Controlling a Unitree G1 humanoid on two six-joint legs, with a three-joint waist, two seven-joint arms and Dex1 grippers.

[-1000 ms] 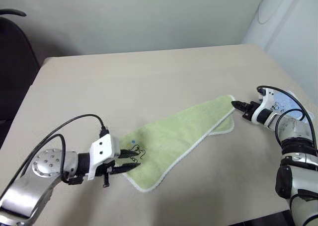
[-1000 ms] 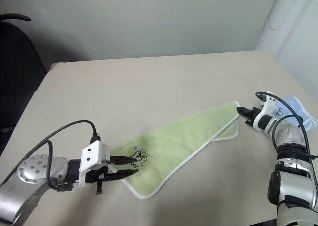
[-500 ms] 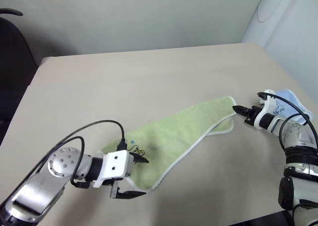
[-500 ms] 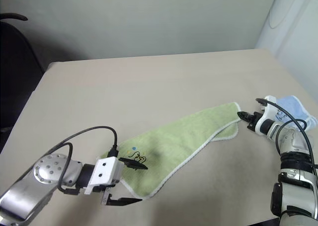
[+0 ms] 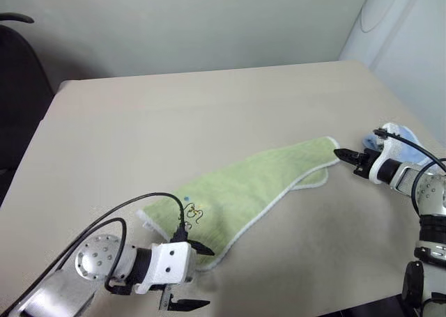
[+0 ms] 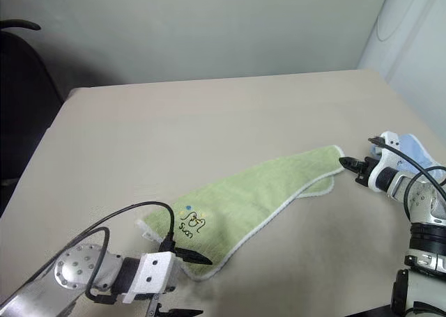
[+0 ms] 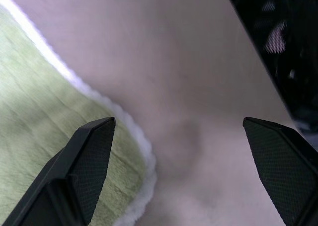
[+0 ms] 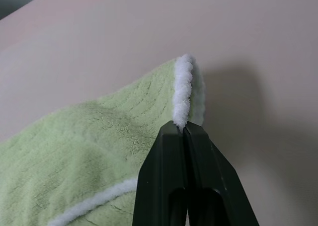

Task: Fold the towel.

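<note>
Pinching towel [image 8: 99, 151] corner, R jaws

Light yellow-green towel [image 5: 249, 188] with white edging (dark motif, blue dot near one end), lay folded, diagonal on the counter [image 5: 209, 115]

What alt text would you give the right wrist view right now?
The right gripper's black fingers are shut on the white-edged corner of the light green towel, which spreads away over the beige table.
</note>
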